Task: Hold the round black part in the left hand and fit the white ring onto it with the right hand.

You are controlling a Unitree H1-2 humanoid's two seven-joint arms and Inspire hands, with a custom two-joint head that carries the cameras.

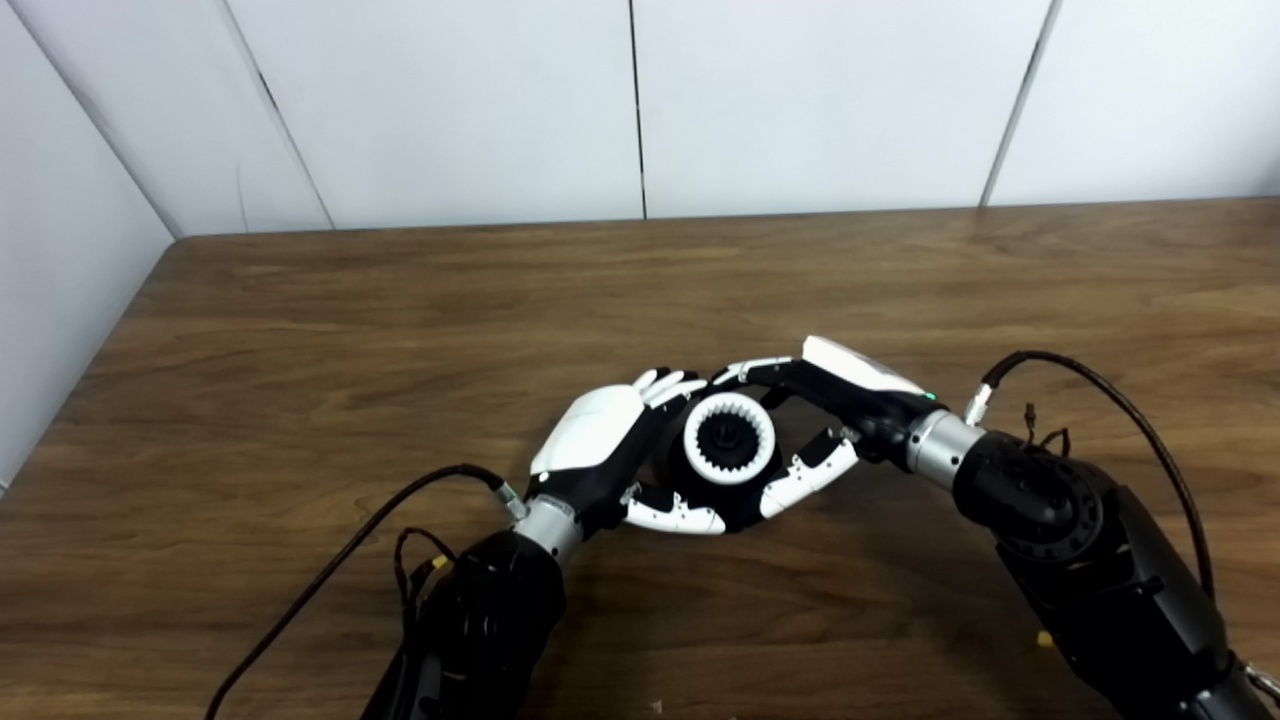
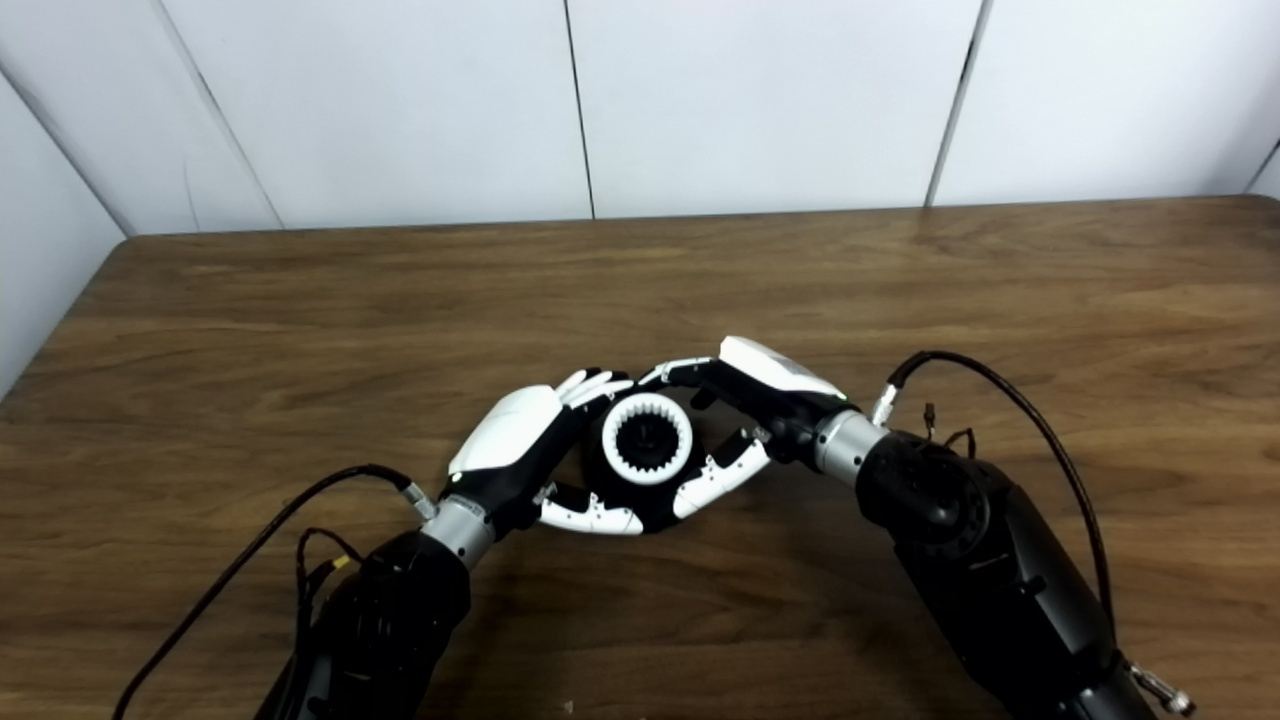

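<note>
The round black part [image 1: 742,499] stands on the wooden table [image 1: 300,330] at the middle front. My left hand [image 1: 598,438] is shut on it from the left, fingers over its far side and thumb [image 1: 672,516] under its near edge. The white toothed ring [image 1: 731,477] lies flat on top of the black part, around its dark hub. My right hand [image 1: 852,392] comes in from the right, its fingers [image 1: 745,370] curled over the ring's far rim and its thumb [image 1: 808,476] pressed against the near right side. The same grasp shows in the right eye view, with the ring [image 2: 648,478] between both hands.
Black cables loop from each wrist, one at the left [image 1: 330,570] and one at the right [image 1: 1120,400]. A small yellow scrap [image 1: 1043,638] lies by the right forearm. White wall panels [image 1: 640,100] close off the table's back and left edges.
</note>
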